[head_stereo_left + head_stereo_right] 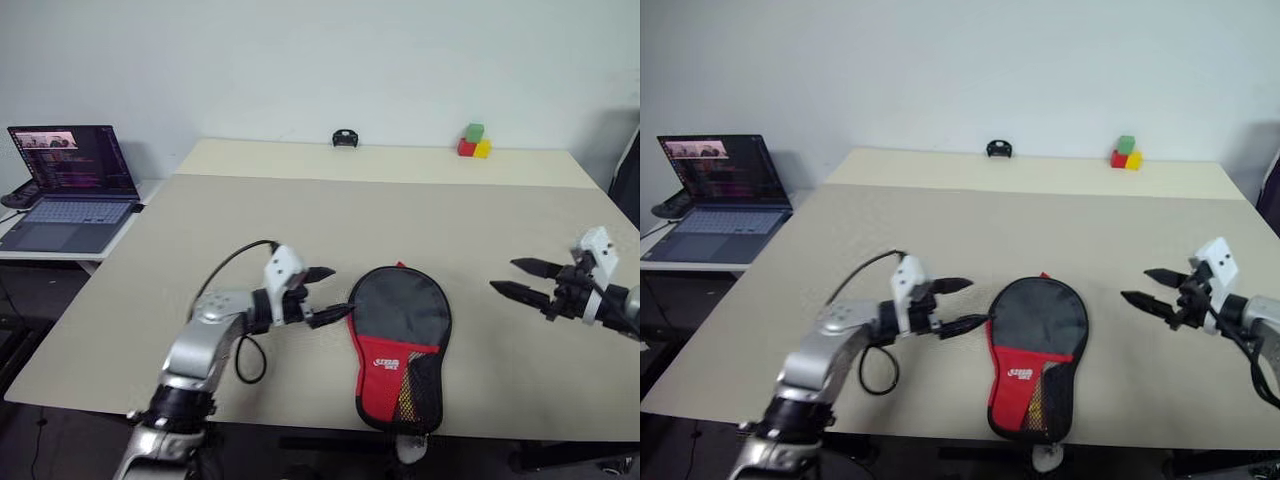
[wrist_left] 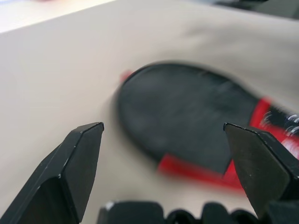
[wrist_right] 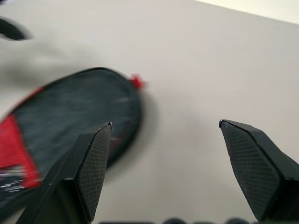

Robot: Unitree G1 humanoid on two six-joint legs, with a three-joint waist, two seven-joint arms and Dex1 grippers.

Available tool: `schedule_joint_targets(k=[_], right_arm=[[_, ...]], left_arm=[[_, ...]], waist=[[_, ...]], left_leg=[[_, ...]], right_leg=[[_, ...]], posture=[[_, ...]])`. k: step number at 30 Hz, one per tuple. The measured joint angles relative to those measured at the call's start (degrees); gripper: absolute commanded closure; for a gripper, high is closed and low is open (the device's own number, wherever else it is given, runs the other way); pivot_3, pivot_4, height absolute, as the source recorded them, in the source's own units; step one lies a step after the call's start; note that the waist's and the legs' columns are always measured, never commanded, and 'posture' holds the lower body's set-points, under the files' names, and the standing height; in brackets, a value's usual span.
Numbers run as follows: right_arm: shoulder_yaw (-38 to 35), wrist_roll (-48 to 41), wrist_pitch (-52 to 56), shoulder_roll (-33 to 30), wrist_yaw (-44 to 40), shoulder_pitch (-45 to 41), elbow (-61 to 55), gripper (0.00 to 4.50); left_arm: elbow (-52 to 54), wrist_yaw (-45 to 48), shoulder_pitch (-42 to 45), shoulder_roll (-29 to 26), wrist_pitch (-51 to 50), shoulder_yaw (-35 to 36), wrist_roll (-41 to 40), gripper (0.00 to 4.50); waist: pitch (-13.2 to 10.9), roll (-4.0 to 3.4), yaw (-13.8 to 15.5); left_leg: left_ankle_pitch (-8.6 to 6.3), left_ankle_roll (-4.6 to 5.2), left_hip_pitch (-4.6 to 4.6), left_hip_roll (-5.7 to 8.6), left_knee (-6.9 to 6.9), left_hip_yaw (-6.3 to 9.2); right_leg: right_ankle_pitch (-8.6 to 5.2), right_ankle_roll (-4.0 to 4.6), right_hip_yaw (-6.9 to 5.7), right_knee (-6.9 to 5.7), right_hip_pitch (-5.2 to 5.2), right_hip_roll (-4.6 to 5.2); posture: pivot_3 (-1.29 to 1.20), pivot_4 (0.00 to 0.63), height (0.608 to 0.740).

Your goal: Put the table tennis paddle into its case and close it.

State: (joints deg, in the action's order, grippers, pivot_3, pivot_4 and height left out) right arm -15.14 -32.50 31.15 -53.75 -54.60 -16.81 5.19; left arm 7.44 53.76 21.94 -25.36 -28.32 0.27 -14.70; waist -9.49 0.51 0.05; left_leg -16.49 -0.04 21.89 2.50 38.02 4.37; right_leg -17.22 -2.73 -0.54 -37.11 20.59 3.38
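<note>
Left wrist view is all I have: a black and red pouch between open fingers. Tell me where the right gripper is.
Observer: The right gripper hangs open above the table, off the case's right side, touching nothing.
Operator: Report what sits at the table's far edge.
Observer: A small black object and stacked green, red and yellow blocks.
Operator: Say what is beside the table.
Observer: An open laptop on a lower surface to the left.
</note>
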Motion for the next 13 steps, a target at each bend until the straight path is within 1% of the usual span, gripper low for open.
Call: schedule_joint_targets(k=[3, 7, 13], right_arm=[[0.6, 2.3, -1.8, -0.2, -0.8, -3.2, 4.3, 0.5], [0.9, 4.6, -2.4, -0.5, -2.5, -5.7, 8.7, 0.5], [1.5, 4.8, -1.5, -0.5, -4.5, -5.9, 7.2, 0.5]], left_arm=[[4.4, -2.0, -3.1, -3.6, -0.6, 2.4, -0.8, 0.0], [4.6, -3.9, -3.6, -6.6, -1.5, 3.2, -0.7, 0.0], [4.2, -5.5, -3.3, -7.4, -1.4, 2.2, -0.6, 0.0]], waist=[[0.0, -0.03, 0.0], [-0.1, -0.12, 0.2], [-0.1, -0.13, 0.1]], left_leg=[[0.04, -0.08, 0.0, 0.0, -0.02, -0.01], [0.05, -0.1, 0.02, 0.02, -0.02, -0.04], [0.03, -0.13, 0.03, 0.01, -0.03, -0.04]], right_leg=[[0.0, 0.01, 0.02, 0.02, 0.0, 0.02], [0.0, 0.02, 0.02, 0.03, 0.02, 0.05], [0.0, 0.02, 0.03, 0.04, 0.03, 0.05]], posture=[[0.0, 0.15, 0.74], [0.0, 0.15, 0.74], [0.0, 0.15, 0.74]])
